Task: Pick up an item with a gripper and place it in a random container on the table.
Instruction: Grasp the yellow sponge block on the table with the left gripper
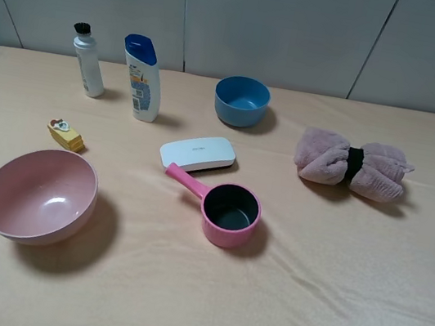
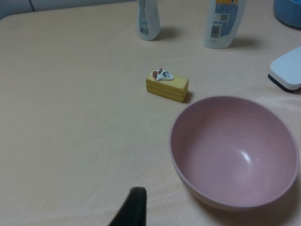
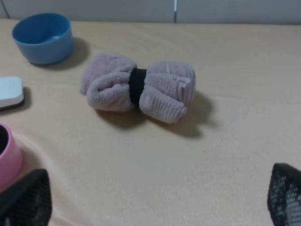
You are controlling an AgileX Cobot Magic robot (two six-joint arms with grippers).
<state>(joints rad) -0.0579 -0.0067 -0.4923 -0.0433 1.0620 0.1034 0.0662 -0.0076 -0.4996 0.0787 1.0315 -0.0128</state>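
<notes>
Blue bowl (image 1: 241, 101), pink saucepan (image 1: 226, 210), white case (image 1: 197, 153), towel (image 1: 352, 164).

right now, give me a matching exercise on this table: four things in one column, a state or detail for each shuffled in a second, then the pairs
Column A
1. yellow block
2. pink bowl
3. saucepan
4. rolled towel

Column B
a. dark inside, with a handle
b. tied with a black band
c. empty, widest vessel
d. white-and-red decoration on top

Pairs: 1-d, 2-c, 3-a, 4-b
</notes>
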